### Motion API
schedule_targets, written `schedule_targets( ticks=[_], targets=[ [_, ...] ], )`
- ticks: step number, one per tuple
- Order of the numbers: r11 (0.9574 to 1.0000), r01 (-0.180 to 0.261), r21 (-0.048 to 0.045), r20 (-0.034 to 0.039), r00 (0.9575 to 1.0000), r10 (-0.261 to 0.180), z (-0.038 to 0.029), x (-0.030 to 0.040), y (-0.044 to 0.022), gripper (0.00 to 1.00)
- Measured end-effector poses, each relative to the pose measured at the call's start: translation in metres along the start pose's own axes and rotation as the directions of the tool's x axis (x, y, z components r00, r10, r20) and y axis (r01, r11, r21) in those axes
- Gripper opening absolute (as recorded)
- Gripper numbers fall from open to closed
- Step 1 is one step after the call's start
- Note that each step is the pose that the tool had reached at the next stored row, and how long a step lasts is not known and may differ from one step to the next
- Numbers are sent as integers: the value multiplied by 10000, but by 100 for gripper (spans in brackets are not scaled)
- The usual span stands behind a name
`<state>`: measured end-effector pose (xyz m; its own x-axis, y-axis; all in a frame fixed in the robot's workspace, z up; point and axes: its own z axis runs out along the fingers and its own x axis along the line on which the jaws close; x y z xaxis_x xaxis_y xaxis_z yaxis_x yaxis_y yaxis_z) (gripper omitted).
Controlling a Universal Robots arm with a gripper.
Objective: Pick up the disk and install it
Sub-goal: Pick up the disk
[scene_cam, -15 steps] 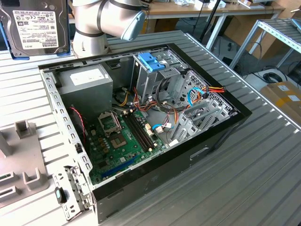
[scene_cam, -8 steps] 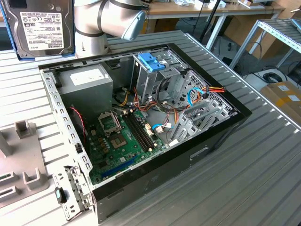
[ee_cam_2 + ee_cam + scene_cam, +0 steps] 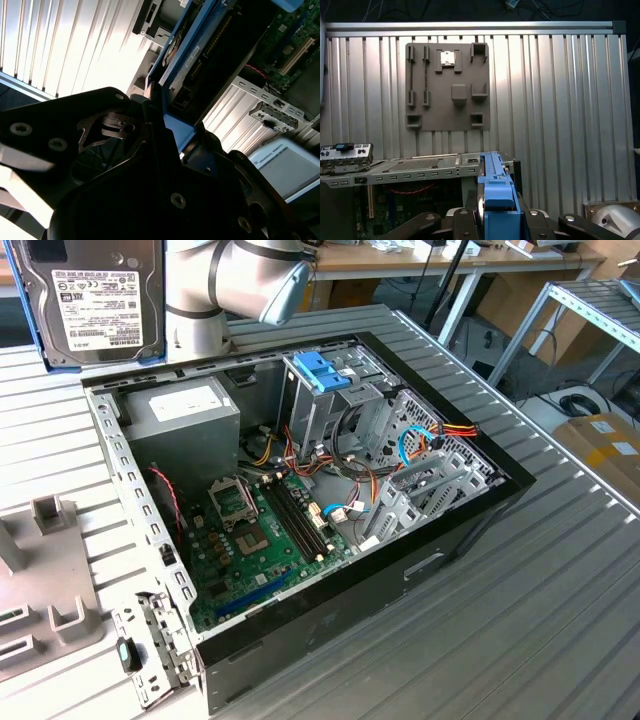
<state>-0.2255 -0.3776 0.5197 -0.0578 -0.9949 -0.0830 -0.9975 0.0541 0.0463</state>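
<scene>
First wrist view: the black hand (image 3: 497,219) is clamped on the flat silver-metal, blue-framed disk (image 3: 496,187), seen edge-on. Just beyond sits the open black computer case (image 3: 420,167), then the ribbed aluminium worktop (image 3: 560,100) carrying a grey plastic fixture plate (image 3: 447,85). Exterior view: disk (image 3: 95,300) raised upright, clear of the case (image 3: 350,610).

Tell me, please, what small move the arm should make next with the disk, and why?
Probably a short carry toward the exterior view's right, over the open computer case. The gripper is shut on the disk, which is held raised near a corner of the case, apart from the metal cage with the blue handle. I cannot tell which bay fits.
</scene>
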Motion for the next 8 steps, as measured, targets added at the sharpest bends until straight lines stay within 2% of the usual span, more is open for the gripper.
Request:
schedule_targets(
  ticks=[8],
  targets=[
    [10000, 0, -1, 0, 10000, 0, -1, 48, -28, 37]
  ],
)
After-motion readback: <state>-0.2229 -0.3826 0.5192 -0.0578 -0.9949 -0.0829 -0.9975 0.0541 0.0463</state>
